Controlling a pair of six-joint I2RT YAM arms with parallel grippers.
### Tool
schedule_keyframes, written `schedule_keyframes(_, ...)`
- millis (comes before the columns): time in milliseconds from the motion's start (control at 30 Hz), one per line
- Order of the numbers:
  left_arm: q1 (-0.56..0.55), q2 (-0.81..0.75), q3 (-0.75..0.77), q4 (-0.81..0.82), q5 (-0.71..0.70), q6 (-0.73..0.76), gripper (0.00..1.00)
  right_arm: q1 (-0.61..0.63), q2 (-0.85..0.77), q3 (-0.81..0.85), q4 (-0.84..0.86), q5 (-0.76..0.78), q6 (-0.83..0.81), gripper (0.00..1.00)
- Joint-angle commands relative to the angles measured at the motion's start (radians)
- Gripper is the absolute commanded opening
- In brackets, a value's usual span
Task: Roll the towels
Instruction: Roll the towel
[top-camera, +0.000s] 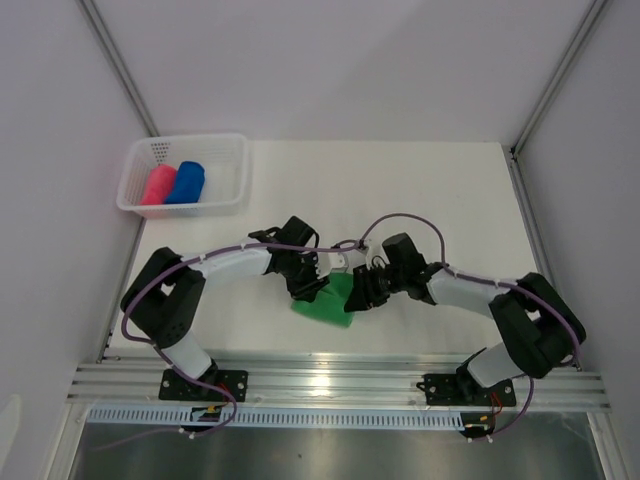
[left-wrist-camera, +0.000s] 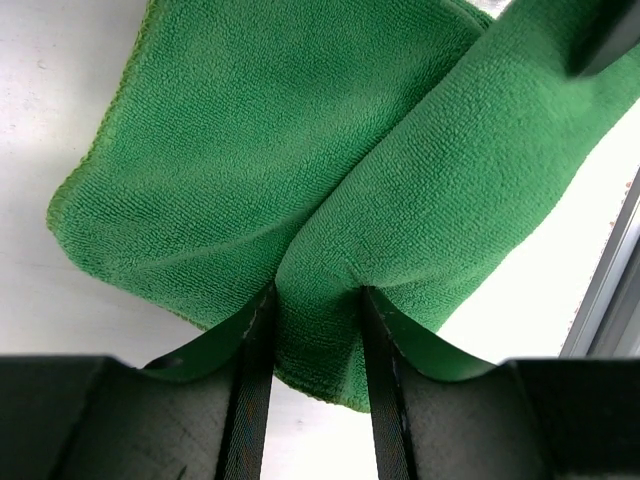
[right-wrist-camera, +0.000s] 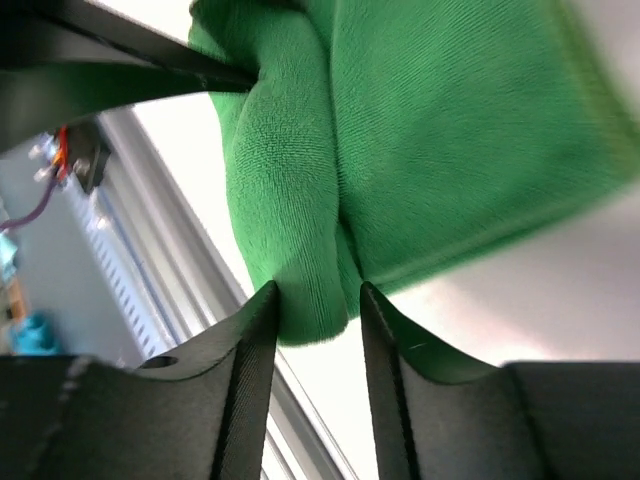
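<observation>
Near middle of the table (top-camera: 420, 200) blocked by the left gripper (top-camera: 318, 288) and right gripper (top-camera: 358, 290), set nose to nose on the green towel (top-camera: 322, 308), far left corner taken up by the basket (top-camera: 185, 140), bare surface seen at the back and right, sides closed by walls (top-camera: 60, 150).

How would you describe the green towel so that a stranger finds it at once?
On the white table, look near the front edge, where the left gripper and right gripper meet. The green towel lies there, partly rolled; the pink towel and blue towel sit rolled inside the white basket.
</observation>
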Motion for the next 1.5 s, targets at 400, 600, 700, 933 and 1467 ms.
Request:
schedule_keyframes(400, 0.026, 0.011, -0.018, -0.028, 0.044, -0.032, 0.43, 0.298, -0.33, -0.2, 0.347, 0.42, 0.148, 0.13)
schedule_keyframes(600, 0.03, 0.008, -0.006, -0.035, 0.055, -0.033, 0.44, 0.324, -0.165, -0.188, 0.51, 0.44, 0.196, 0.06)
schedule_keyframes(700, 0.03, 0.004, -0.008, -0.04, 0.052, -0.032, 0.45, 0.321, -0.126, -0.179, 0.538, 0.431, 0.223, 0.04)
schedule_keyframes(933, 0.03, -0.013, -0.008, -0.04, 0.044, -0.018, 0.46, 0.271, -0.068, -0.208, 0.599, 0.469, 0.306, 0.04)
schedule_keyframes(1467, 0.027, -0.212, -0.014, -0.042, 0.075, 0.039, 0.51, 0.185, 0.193, -0.243, 0.776, 0.42, 0.483, 0.02)
